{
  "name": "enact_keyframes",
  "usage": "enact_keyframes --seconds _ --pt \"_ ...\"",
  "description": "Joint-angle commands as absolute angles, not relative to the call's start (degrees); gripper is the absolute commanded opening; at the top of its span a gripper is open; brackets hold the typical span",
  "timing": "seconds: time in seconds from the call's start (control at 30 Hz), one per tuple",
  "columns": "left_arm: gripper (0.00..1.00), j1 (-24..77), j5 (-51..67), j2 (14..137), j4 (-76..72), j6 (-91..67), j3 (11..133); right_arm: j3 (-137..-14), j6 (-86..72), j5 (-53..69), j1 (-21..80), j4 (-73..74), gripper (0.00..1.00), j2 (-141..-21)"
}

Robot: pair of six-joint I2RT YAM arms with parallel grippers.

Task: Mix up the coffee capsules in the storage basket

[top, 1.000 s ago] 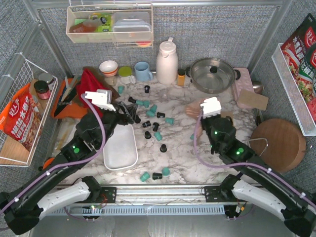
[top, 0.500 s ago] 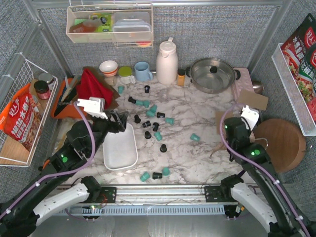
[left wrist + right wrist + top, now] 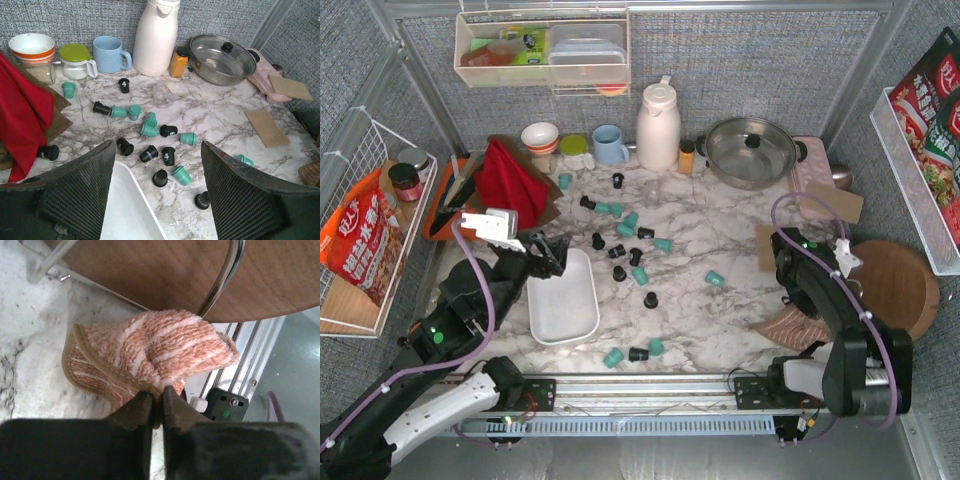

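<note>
The white storage basket (image 3: 563, 297) lies empty at the left front of the marble table; its far corner also shows in the left wrist view (image 3: 127, 210). Several teal and black coffee capsules (image 3: 632, 248) lie scattered on the table beyond and right of it, seen closer in the left wrist view (image 3: 181, 175). My left gripper (image 3: 548, 250) is open and empty above the basket's far left corner (image 3: 156, 147). My right gripper (image 3: 807, 318) is shut on an orange-striped cloth (image 3: 155, 350) at the right front, next to the table's edge.
A white thermos (image 3: 658, 125), steel pot (image 3: 750, 150), blue mug (image 3: 610, 145) and bowl (image 3: 540, 136) stand along the back. A red cloth (image 3: 508, 180) lies at back left. A round wooden board (image 3: 885, 290) lies at right. Three capsules lie at the basket's front right (image 3: 635, 354).
My right arm has swung from the table's middle to the right front, carrying the striped cloth. My left arm has drawn back to the left, gripper still open.
</note>
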State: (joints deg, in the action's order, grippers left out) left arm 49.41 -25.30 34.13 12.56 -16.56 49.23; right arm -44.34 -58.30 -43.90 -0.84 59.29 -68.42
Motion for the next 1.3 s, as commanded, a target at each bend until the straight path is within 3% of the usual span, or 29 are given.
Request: enact_keyframes --seconds 0.0,0.07,0.1,0.2,0.53,0.73,0.97,1.13,1.27 --pt "0.78 49.44 -25.26 34.33 12.39 -16.61 49.22 -48.01 -64.83 -49.81 -1.49 65.07 0.28 -73.64" --pt "0.78 49.44 -25.41 34.77 12.56 -16.61 49.17 -49.76 -63.07 -49.92 -1.41 65.7 0.64 -74.46" --pt "0.78 49.4 -25.47 34.86 12.52 -16.61 49.21 -50.62 -61.8 -50.25 -1.2 65.77 0.76 -74.34" --pt "0.78 49.4 -25.54 35.39 12.23 -16.62 49.13 -51.64 -55.96 -51.01 0.17 64.2 0.98 -71.86" --pt "0.78 49.39 -28.13 37.88 12.92 -16.86 49.21 -58.13 -32.54 -48.88 12.47 53.13 0.99 -51.57" --pt "0.78 49.39 -31.18 40.03 12.56 -18.29 48.22 -54.38 -13.29 -28.7 18.15 30.24 0.97 -44.5" --pt "0.79 48.74 -37.61 44.84 21.77 -28.21 46.53 -51.05 -8.78 -18.01 24.16 17.99 0.85 -54.66" --pt "0.8 42.93 -32.12 46.61 28.79 -34.75 43.4 -48.72 -1.02 -17.46 32.18 8.27 0.84 -64.1" --pt "0.79 35.19 -25.35 45.13 30.7 -38.87 39.02 -51.08 -10.71 -24.6 33.25 10.16 0.84 -71.67"
